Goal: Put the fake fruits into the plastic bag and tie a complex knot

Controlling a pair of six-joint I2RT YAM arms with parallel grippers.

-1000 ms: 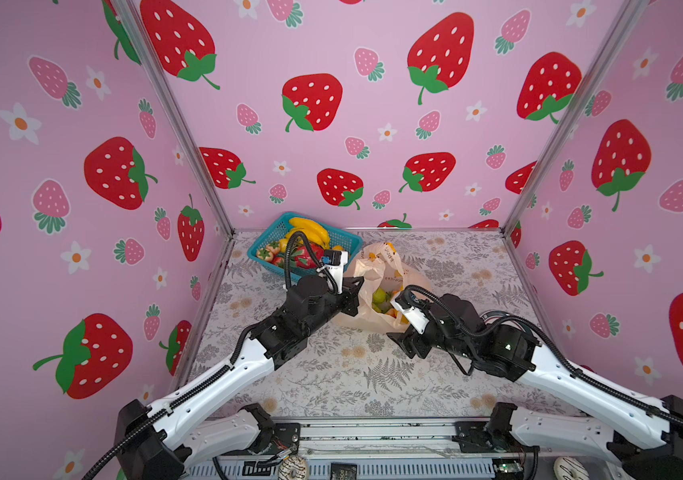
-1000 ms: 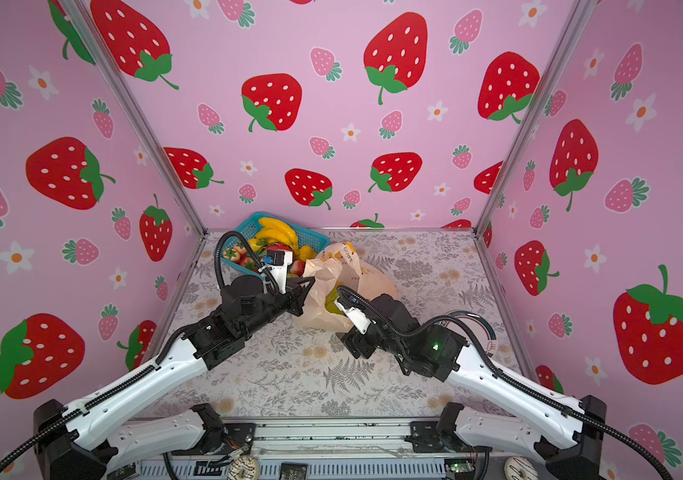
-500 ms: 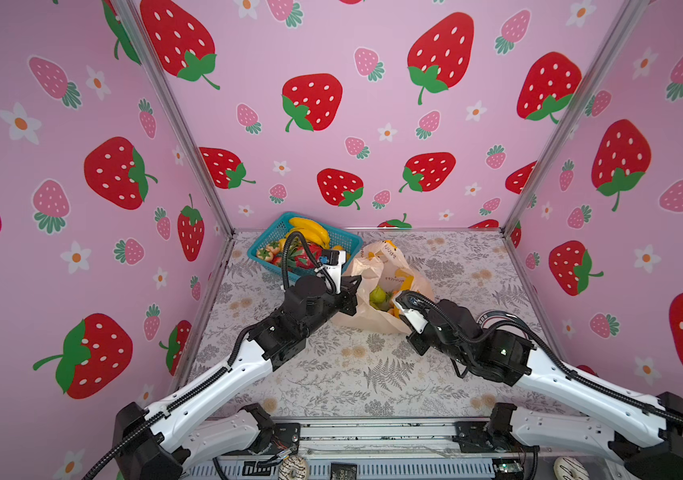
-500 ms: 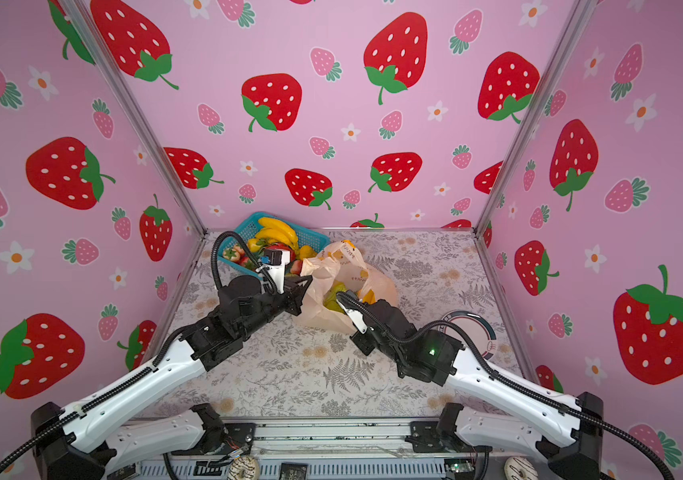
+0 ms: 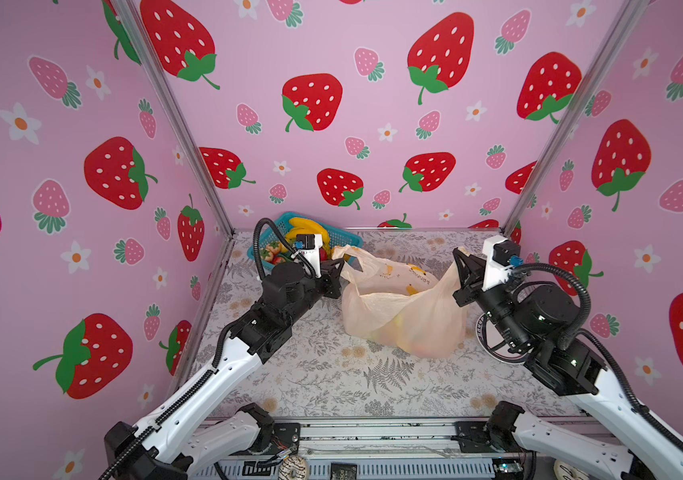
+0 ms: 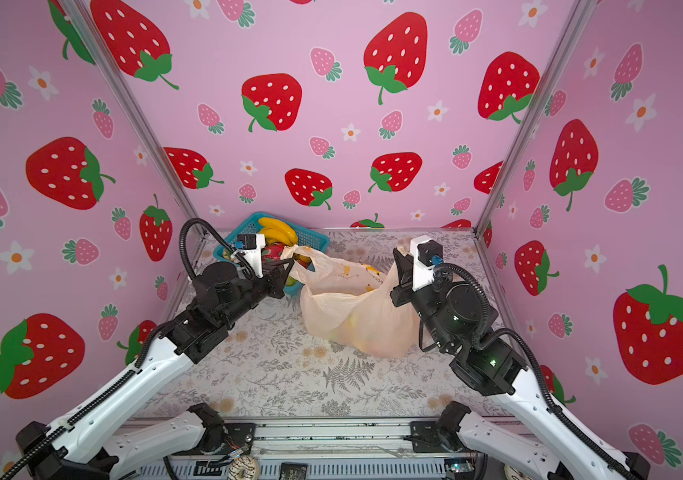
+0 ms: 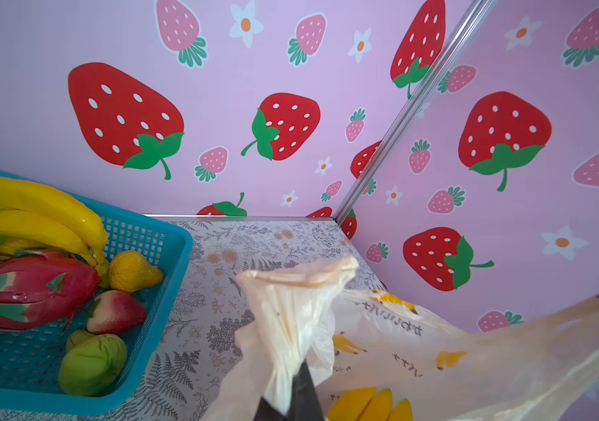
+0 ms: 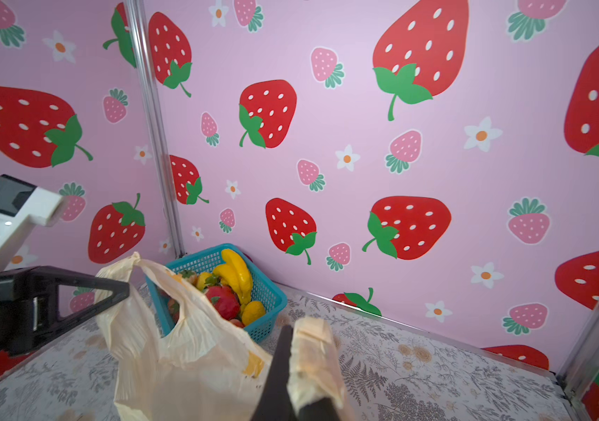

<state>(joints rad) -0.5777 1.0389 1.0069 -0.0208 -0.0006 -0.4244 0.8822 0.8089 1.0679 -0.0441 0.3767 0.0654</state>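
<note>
The pale-peach plastic bag (image 5: pixel 402 316) (image 6: pixel 356 320) stands in the middle of the table, stretched between both arms with its mouth pulled wide. My left gripper (image 5: pixel 339 266) (image 7: pixel 290 401) is shut on the bag's left handle (image 7: pixel 290 310). My right gripper (image 5: pixel 459 259) (image 8: pixel 290 368) is shut on the right handle (image 8: pixel 314 357). Yellowish fake fruits (image 5: pixel 398 328) show dimly through the film. Bananas (image 7: pixel 35 207), a dragon fruit (image 7: pixel 28 288), a yellow pear (image 7: pixel 133 269) and a green pear (image 7: pixel 92 364) lie in the teal basket (image 7: pixel 166 255). The handles are apart; no knot is in view.
The teal basket (image 5: pixel 346 239) sits in the back left corner, just behind the left gripper. A white plate with a dark rim lies on the floral table under the right arm. Pink strawberry walls close in three sides.
My right gripper has shut on the bag's right handle and pulled it to the right and up, stretching the bag open. The left gripper has kept its grip on the other handle.
</note>
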